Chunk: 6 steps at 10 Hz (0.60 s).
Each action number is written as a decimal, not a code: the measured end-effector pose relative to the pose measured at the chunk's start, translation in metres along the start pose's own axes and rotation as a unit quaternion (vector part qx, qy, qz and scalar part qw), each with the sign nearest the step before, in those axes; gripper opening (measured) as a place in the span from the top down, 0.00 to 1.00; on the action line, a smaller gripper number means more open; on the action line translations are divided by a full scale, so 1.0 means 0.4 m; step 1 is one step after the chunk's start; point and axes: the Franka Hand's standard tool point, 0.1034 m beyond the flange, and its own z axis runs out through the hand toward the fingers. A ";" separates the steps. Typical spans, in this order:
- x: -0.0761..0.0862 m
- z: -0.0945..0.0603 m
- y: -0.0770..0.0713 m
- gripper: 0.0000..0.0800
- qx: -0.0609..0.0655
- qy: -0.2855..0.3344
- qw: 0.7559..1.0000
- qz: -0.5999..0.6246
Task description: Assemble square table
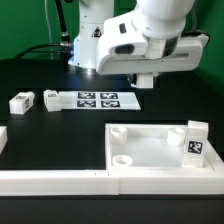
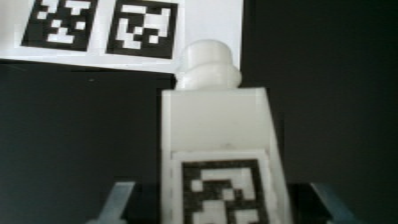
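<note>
The white square tabletop (image 1: 155,148) lies rim-up at the exterior view's right, with round sockets in its corners. One tagged leg (image 1: 196,140) stands upright in its right corner. Two more white legs (image 1: 22,102) (image 1: 52,98) lie on the black table at the left. My gripper (image 1: 146,80) hangs above the table behind the tabletop. In the wrist view my gripper (image 2: 222,206) is shut on another leg (image 2: 217,120). That leg's tag faces the camera and its rounded peg end points away, toward the marker board (image 2: 107,30).
The marker board (image 1: 93,98) lies flat behind the tabletop, under the arm. Long white rails (image 1: 60,180) run along the front edge, and a white piece (image 1: 3,138) shows at the far left edge. The robot base stands at the back.
</note>
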 end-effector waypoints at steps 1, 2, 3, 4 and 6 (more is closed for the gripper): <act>0.028 -0.038 0.019 0.64 0.011 0.018 1.000 -0.006; 0.072 -0.115 0.055 0.64 0.024 0.051 0.998 -0.003; 0.099 -0.169 0.086 0.64 0.038 0.076 0.996 0.006; 0.113 -0.214 0.112 0.64 0.050 0.099 0.994 0.017; 0.113 -0.254 0.141 0.64 0.042 0.178 0.983 0.006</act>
